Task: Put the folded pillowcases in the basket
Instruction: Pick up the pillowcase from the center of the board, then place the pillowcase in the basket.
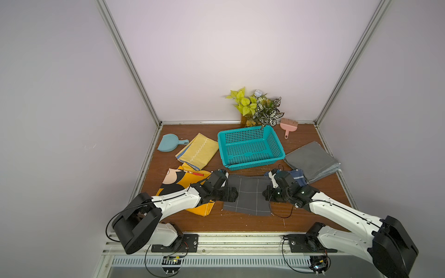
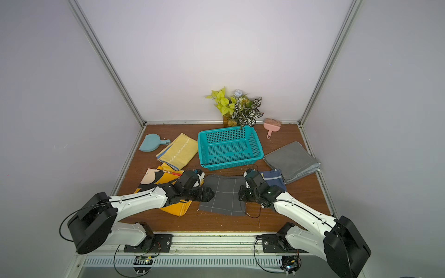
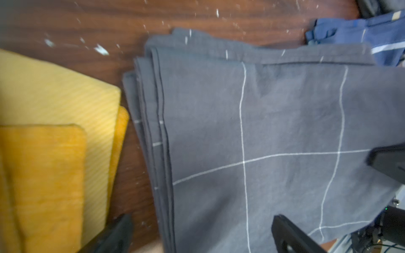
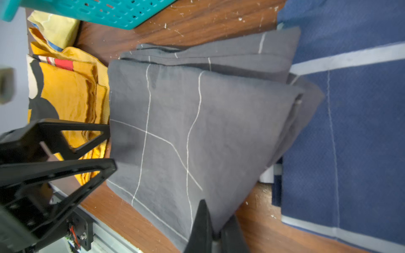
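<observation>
The folded pillowcase (image 1: 248,192), dark grey with a thin white grid, lies on the desk (image 1: 216,221) at the front middle. It is outside the basket (image 1: 252,164) and just in front of the basket's near wall, with a strip of bare wood between them. In both top views it sits between the two arms. The right jaws are pressed together on the pillowcase's right-hand edge. In the right wrist view that pinched side of the pillowcase (image 4: 186,131) looks raised a little, with the lower layers sagging away beneath it. The left jaws stand wide apart at the opposite edge. In the left wrist view one finger is over the pillowcase (image 3: 263,142) and the other over the wood beside it, and they grip nothing. The teal basket (image 2: 231,164) has nothing in it that the lattice floor shows. Left of the pillowcase, partly under the left arm, is an orange cartoon-print cloth (image 1: 183,183). Behind that lie a yellow folded cloth (image 1: 198,150) with a white zigzag and a blue dustpan (image 1: 168,143). On the right, a navy cloth (image 1: 297,177) touches the pillowcase's far right corner, with a grey folded stack (image 1: 310,160) beyond it. At the back wall stand leafy plants (image 1: 257,108) and a pink brush (image 1: 288,126).
</observation>
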Motion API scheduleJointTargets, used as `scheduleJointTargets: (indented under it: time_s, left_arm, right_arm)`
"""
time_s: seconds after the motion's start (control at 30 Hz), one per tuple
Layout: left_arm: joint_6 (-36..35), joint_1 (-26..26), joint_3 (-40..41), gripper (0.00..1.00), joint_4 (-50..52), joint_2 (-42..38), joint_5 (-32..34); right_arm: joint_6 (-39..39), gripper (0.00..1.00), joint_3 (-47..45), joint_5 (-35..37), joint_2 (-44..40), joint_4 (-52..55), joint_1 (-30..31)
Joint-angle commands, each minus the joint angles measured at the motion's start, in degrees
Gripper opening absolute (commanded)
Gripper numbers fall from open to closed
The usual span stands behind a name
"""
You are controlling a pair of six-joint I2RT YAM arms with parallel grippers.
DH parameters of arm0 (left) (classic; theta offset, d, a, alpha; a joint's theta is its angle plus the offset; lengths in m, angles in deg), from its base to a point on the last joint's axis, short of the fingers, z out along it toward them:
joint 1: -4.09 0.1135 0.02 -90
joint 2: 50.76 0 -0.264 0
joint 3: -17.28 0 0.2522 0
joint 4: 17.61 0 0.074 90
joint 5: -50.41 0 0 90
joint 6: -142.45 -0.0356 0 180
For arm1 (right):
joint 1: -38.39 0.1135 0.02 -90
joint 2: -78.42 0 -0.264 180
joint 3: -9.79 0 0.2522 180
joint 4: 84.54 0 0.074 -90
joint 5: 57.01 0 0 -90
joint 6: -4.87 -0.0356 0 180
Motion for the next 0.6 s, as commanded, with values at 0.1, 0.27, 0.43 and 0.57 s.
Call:
scheduleJointTargets:
  time_s: [0.1, 0.27, 0.43, 0.57]
  left_arm:
    - [2.40, -0.52, 1.99, 0.99, -3.95, 4.41, -4.38]
    - [2.68, -0.75, 1.97, 0.91, -4.07, 6.36, -4.69]
    - [2.70, -0.69, 1.68, 0.28, -2.27, 5.84, -2.62]
    - [2.66, -0.69, 0.59, 0.00, -0.96, 5.07, -1.24]
  right_arm:
    - [1.06, 0.00, 0.07, -2.45, 0.10, -1.96, -0.08]
    - [1.58, 0.00, 0.77, -2.84, 1.33, -2.33, -0.11]
    - [2.04, 0.00, 0.95, -2.92, 1.74, -2.81, -0.10]
    - [2.41, 0.00, 1.12, -3.55, 2.27, -3.39, -0.13]
